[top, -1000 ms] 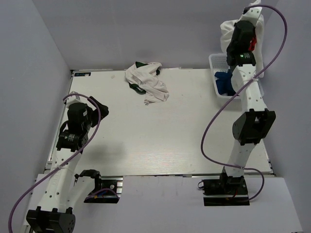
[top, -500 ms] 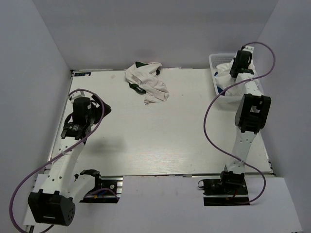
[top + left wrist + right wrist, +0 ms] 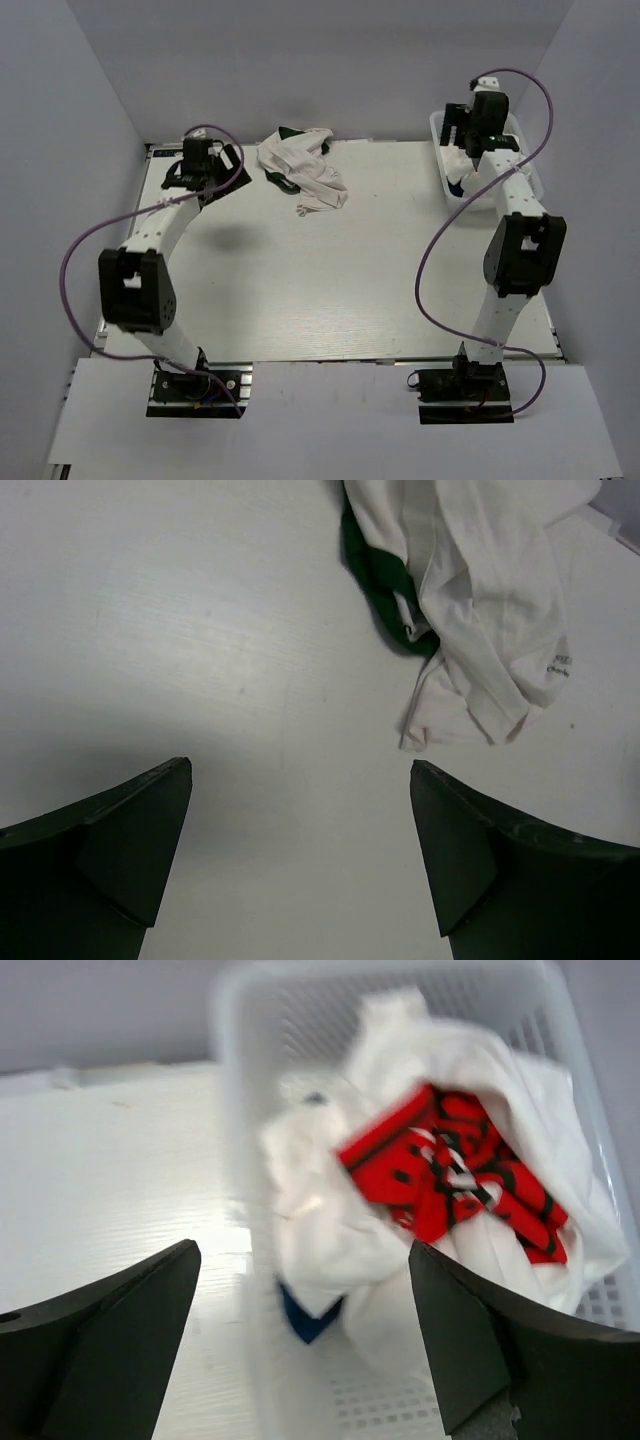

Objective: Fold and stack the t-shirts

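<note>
Top external view: reaching w/ L gripper (image 3: 230,162) over far-left part of bench (image 3: 330,290), near the white t-shirt w/ dark green parts (image 3: 303,172), not touching it. Lying crumpled in a loose heap by bench's far edge, approx centre-left, w/ green showing at its top & left side. Hanging w/ R gripper (image 3: 456,128) over far end of white mesh basket (image 3: 438,125), at far-right corner of bench. Showing at basket's near end: a bit of royal blue t-shirt (image 3: 455,186).

Left wrist view: holding L gripper (image 3: 300,770) released, fingers (image 3: 100,840) spread wide, nothing btwn them, only bare bench (image 3: 150,610) under the gap. Lying ahead & to the right, apart from fingertips: white t-shirt w/ dark green parts (image 3: 480,610), green fold peeking out along its left side, small dark print on the right part, too small to read.

Right wrist view (blurred): holding R gripper (image 3: 303,1250) released too, fingers wide apart, gripping nothing. Lying bunched inside white mesh basket (image 3: 235,1090): white t-shirt w/ red print (image 3: 450,1170) on top, plain white t-shirts (image 3: 320,1230) beside it, corner of royal blue t-shirt (image 3: 305,1322) poking out beneath. Not telling how many white ones, too tangled.
</note>
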Robot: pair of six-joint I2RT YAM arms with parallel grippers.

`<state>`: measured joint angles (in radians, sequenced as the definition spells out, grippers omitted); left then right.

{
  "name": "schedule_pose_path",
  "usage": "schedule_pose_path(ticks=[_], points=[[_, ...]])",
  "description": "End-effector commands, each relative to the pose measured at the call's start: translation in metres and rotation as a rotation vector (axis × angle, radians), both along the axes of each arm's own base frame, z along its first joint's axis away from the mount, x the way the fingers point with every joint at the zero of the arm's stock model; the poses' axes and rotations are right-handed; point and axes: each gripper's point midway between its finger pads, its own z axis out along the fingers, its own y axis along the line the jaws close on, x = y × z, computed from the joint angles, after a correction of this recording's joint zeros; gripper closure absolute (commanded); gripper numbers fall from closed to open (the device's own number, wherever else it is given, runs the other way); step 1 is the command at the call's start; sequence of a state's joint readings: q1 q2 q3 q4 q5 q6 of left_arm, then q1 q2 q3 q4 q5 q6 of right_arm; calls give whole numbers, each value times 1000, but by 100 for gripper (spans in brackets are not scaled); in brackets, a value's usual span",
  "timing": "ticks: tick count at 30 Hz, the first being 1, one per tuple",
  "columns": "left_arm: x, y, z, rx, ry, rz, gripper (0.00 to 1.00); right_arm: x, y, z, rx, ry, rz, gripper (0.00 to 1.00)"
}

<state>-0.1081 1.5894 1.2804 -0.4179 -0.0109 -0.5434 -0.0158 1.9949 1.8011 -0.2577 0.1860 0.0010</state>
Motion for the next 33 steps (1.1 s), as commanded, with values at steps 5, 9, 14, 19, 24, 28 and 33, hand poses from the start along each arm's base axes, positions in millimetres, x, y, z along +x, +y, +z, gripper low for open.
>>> schedule_pose_path(ticks=[5, 9, 14, 19, 24, 28, 33], points=[[144, -40, 20, 59, -122, -267, 0, -20, 164, 6, -62, -46, 516, 10], [200, -51, -12, 78, -134, -290, 0, -12, 217, -20, -6, -18, 632, 10], [228, -50, -28, 76, -224, -246, 0, 3, 285, -49, 54, 25, 769, 10], [243, -58, -56, 18, -212, -234, 0, 8, 318, -85, 29, 40, 820, 10], [244, -65, -84, -32, -202, -237, 10, -6, 346, -129, 62, 120, 878, 10], [241, -83, -89, -117, -215, -303, 52, -17, 361, -150, 80, 162, 895, 12], [238, -97, -65, -198, -268, -353, 100, -34, 375, -157, 124, 205, 928, 77]])
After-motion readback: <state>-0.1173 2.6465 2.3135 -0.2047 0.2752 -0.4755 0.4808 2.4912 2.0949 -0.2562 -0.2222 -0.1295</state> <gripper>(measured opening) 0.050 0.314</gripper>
